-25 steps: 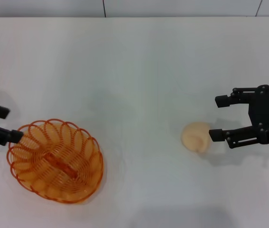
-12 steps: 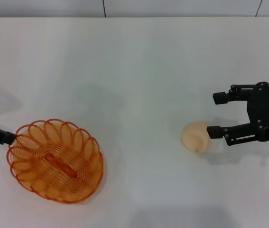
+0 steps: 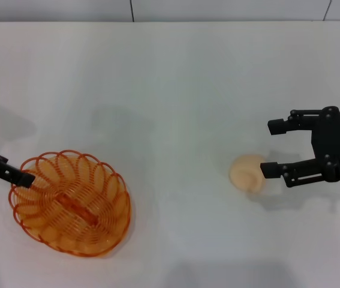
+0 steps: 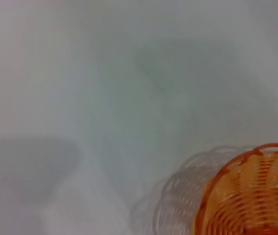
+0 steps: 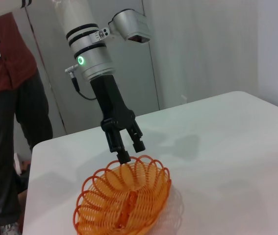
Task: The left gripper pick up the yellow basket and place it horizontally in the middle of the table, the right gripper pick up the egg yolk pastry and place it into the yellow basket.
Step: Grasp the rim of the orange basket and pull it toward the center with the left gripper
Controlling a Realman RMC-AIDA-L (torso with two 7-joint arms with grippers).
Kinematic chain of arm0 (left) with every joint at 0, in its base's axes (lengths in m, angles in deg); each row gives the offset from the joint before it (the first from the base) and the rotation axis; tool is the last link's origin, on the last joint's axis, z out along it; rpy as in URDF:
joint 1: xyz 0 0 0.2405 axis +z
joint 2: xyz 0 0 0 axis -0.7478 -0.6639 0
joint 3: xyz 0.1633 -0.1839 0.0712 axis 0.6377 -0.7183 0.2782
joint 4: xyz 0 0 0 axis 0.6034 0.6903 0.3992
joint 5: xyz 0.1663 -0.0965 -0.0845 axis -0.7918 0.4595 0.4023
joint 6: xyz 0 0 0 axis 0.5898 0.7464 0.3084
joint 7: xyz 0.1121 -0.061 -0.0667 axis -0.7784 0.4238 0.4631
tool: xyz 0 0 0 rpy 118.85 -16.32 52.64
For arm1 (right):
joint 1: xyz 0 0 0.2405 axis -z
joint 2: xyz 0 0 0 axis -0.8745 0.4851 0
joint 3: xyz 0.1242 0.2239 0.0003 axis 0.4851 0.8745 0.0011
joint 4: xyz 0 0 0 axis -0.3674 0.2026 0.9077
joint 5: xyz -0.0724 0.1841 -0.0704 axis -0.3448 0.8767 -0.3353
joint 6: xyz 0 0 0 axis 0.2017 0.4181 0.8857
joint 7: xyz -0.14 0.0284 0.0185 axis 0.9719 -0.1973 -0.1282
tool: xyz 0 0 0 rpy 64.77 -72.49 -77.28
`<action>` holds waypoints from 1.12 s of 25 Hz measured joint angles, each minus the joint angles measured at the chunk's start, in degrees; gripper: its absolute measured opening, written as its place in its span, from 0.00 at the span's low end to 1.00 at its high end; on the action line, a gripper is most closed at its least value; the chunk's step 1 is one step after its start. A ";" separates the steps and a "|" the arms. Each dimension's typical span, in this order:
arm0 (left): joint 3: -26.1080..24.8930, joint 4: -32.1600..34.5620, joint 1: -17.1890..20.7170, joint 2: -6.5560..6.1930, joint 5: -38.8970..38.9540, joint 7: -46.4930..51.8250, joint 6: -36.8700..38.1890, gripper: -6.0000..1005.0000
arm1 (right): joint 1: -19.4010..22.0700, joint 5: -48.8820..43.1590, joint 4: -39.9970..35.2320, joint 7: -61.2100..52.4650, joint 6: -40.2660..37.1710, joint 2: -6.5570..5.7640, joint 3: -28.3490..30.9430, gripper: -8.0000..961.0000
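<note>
Plainly, one yellow basket [image 3: 71,204] sits on the table [image 3: 170,90] at the near left, and one egg yolk pastry [image 3: 247,173] lies well apart at the right. Two grippers are in view. The left gripper [image 5: 129,151] hangs at the basket's left rim with its fingers apart — one fingertip reaches the looped rim, and nothing is gripped. The right gripper [image 3: 271,148] hovers well above the table, to the right of the pastry, wide open and empty. One person [image 5: 4,98] stands beyond the table.
</note>
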 joint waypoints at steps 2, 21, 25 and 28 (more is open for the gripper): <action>0.09 -0.06 -0.26 0.07 -0.03 0.83 -0.45 0.86 | 0.05 0.00 0.00 0.00 -0.12 0.00 -0.01 0.88; 1.64 -6.31 -3.66 0.69 -3.11 2.74 -5.06 0.69 | 0.18 0.00 0.00 0.00 -0.36 0.00 -0.02 0.88; 2.07 -8.31 -4.38 0.68 -3.16 2.64 -6.02 0.59 | 0.18 -0.01 0.00 0.00 -0.36 0.00 -0.02 0.88; 2.92 -8.67 -4.43 0.78 -3.16 2.68 -6.42 0.52 | 0.18 0.00 0.00 0.00 -0.36 0.00 -0.02 0.88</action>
